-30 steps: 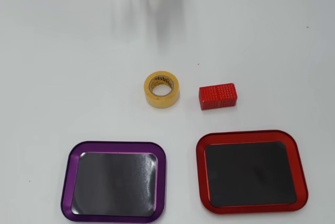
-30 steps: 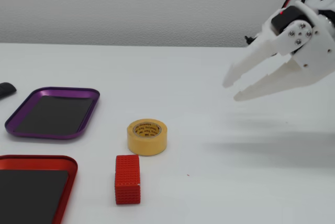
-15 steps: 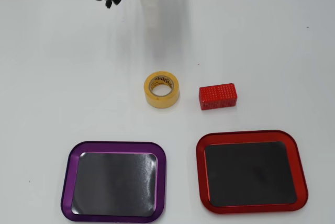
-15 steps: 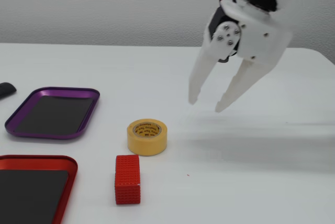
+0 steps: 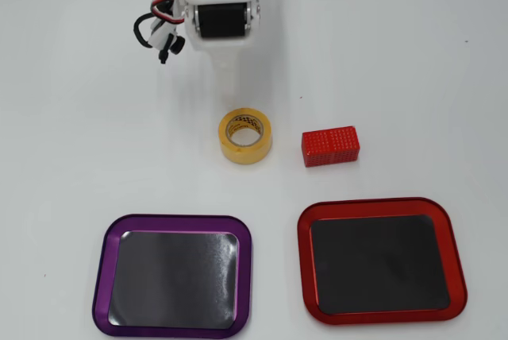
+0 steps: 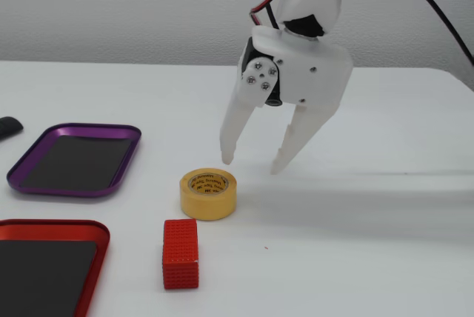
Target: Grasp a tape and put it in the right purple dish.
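Beneath the spread, empty claw (image 6: 249, 165), a yellow tape (image 6: 208, 193) ring, tan core, flat on the table.

A: What's cut off in the overhead view?

B: The arm (image 5: 208, 6) runs off the top edge, and the purple dish (image 5: 171, 227) touches the bottom edge. The gripper's fingertips are hard to make out against the white table.

A: And the fixed view?

B: The red dish (image 6: 52, 229) is cropped left and bottom. A dark object (image 6: 9, 127) at the left edge is too cropped to identify.
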{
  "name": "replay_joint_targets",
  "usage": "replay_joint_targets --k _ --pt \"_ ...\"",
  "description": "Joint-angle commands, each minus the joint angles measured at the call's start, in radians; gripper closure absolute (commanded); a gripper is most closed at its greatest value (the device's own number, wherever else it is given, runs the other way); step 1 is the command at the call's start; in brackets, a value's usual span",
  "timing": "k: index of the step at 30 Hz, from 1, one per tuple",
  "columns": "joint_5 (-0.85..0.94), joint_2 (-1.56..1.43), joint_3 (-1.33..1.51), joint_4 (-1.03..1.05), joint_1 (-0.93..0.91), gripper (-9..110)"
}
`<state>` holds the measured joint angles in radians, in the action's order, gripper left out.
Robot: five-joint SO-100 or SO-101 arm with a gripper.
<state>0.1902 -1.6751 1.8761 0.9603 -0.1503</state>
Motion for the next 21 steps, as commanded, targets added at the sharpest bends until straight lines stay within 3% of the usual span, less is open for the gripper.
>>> replay_joint_targets --k 1,21 --pt "0.008 0.005 -0.06 -0.008 0.003 86" --pt "0.009 0.13 -0.086 -0.048 0.012 86"
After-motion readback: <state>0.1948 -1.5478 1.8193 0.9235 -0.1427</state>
